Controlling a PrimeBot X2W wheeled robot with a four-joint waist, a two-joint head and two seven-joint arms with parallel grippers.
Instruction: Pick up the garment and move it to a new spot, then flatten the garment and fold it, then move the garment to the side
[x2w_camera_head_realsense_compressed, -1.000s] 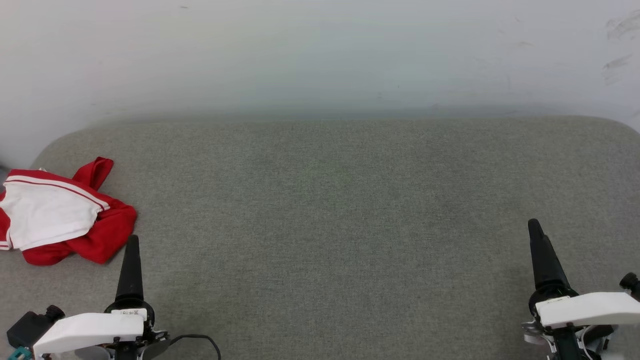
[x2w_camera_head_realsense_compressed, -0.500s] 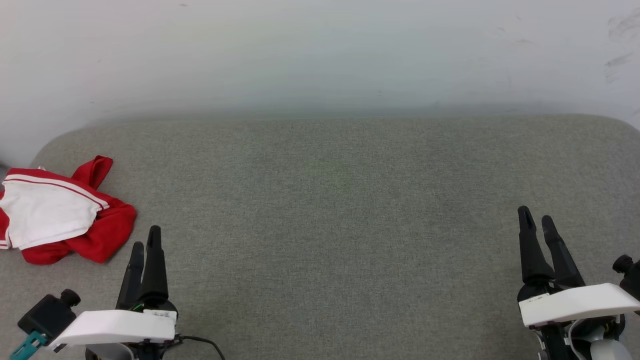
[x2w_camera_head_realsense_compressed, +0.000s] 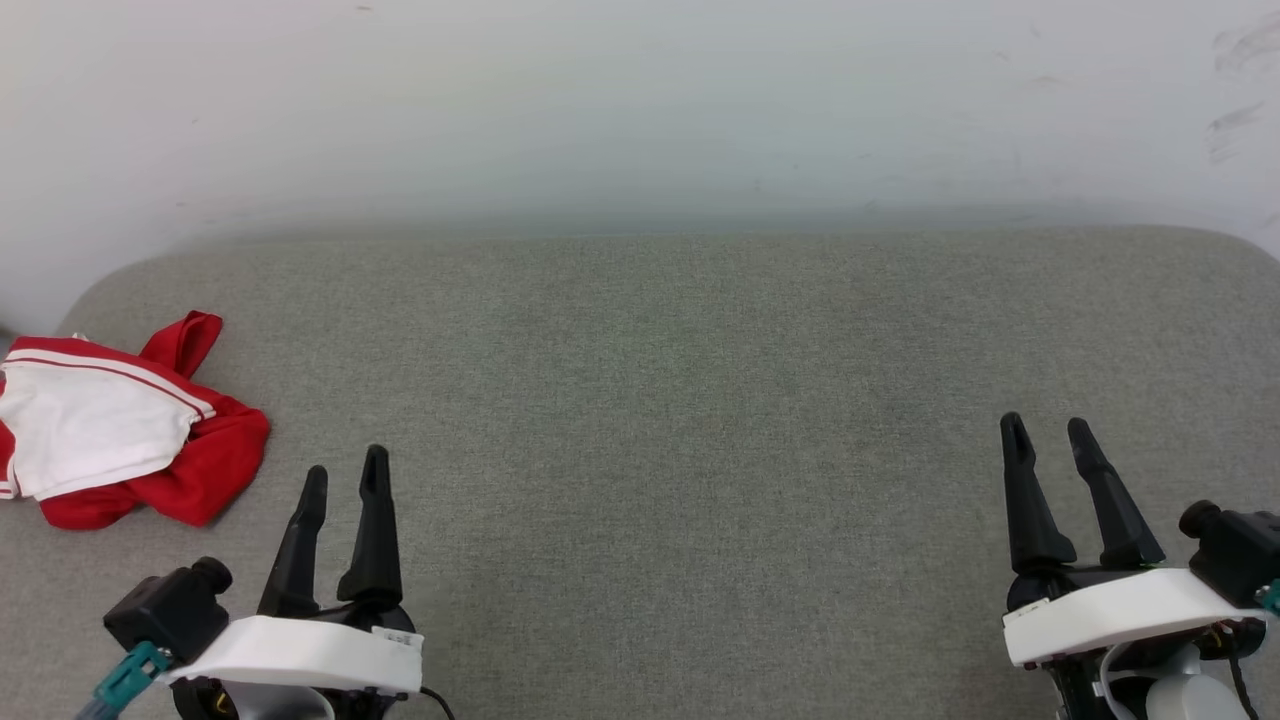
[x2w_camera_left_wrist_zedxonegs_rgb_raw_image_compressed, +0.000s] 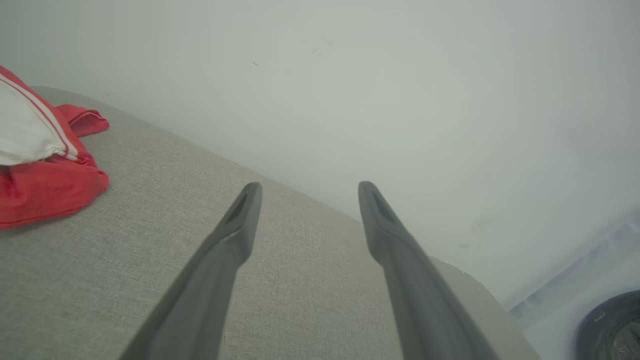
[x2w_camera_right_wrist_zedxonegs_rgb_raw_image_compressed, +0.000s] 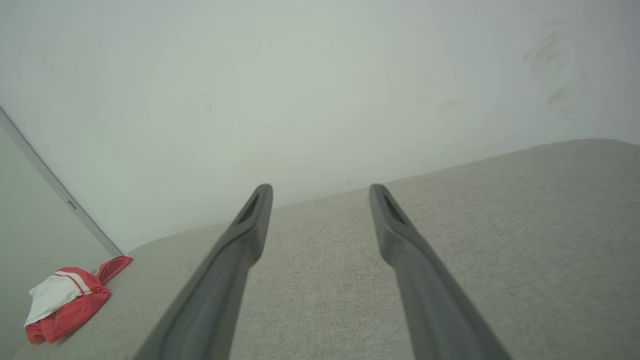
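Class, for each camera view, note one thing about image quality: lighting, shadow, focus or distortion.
Head view: soft, even light; the garment casts only a faint shadow on the grey cushion. Left wrist view: the near fingers look soft, the cushion edge runs tilted. Right wrist view: fingers likewise soft; faint smudges mark the wall.

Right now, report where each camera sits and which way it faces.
Head: high, looking forward and down at the grey cushion and wall; left hand and right hand show.
Left wrist: behind its own open fingers, facing across the cushion to the wall.
Right wrist: likewise, behind its own fingers.
Shared: all three catch the garment at the cushion's left.
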